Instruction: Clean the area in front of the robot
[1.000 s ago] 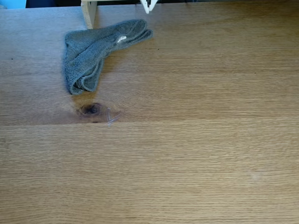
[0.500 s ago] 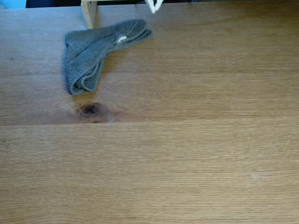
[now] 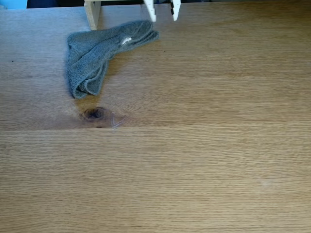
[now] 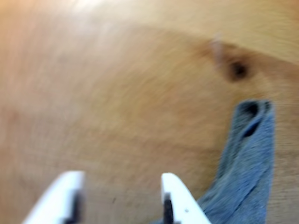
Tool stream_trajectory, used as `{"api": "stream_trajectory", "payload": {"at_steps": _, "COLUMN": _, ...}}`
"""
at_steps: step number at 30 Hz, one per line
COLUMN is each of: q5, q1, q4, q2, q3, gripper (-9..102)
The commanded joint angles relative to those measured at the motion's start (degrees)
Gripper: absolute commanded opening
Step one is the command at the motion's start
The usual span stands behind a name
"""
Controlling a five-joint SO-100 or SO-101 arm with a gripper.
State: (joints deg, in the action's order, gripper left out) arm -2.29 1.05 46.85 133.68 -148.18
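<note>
End effector (image 3: 162, 14) hovers empty, fingers apart, at the tabletop's (image 3: 204, 160) far edge beside the untouched cloth (image 3: 99, 53); no wiping has begun.

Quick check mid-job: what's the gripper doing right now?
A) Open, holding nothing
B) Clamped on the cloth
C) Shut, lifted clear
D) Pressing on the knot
A: in both views the gripper has its white fingers apart with bare table between them, and the cloth lies loose beside it.

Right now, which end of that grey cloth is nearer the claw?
The flatter end bearing the small white tag, just beside the open claw. The bunched, folded end lies away, near the dark knot.
</note>
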Motion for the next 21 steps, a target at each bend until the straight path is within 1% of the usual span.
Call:
{"api": "stream_trajectory", "payload": {"at_steps": 1, "q5": -1.4, "q1": 9.2, "q4": -4.1, "q2": -4.4, "q3": 10.5, "gripper": 38}}
{"api": "stream_trajectory", "payload": {"at_steps": 6, "q5": -4.7, "q1": 21.4, "q4": -8.3, "q2": -8.1, "q3": 10.8, "gripper": 41}}
{"api": "stream_trajectory", "payload": {"at_steps": 12, "q5": -3.9, "q1": 35.8, "q4": -8.6, "q2": -19.0, "q3": 10.8, "gripper": 46}}
{"api": "stream_trajectory", "payload": {"at_steps": 14, "q5": -2.1, "q1": 40.5, "q4": -12.0, "q2": -25.0, "q3": 10.8, "gripper": 47}}
{"api": "stream_trajectory", "payload": {"at_steps": 16, "q5": 1.0, "q1": 44.5, "q4": -17.2, "q2": -32.2, "q3": 10.8, "gripper": 47}}
{"api": "stream_trajectory", "payload": {"at_steps": 19, "q5": 7.0, "q1": 48.0, "q4": -24.6, "q2": -42.7, "q3": 11.3, "gripper": 46}}
{"api": "stream_trajectory", "payload": {"at_steps": 21, "q5": 12.3, "q1": 49.0, "q4": -26.4, "q2": -49.0, "q3": 11.7, "gripper": 45}}
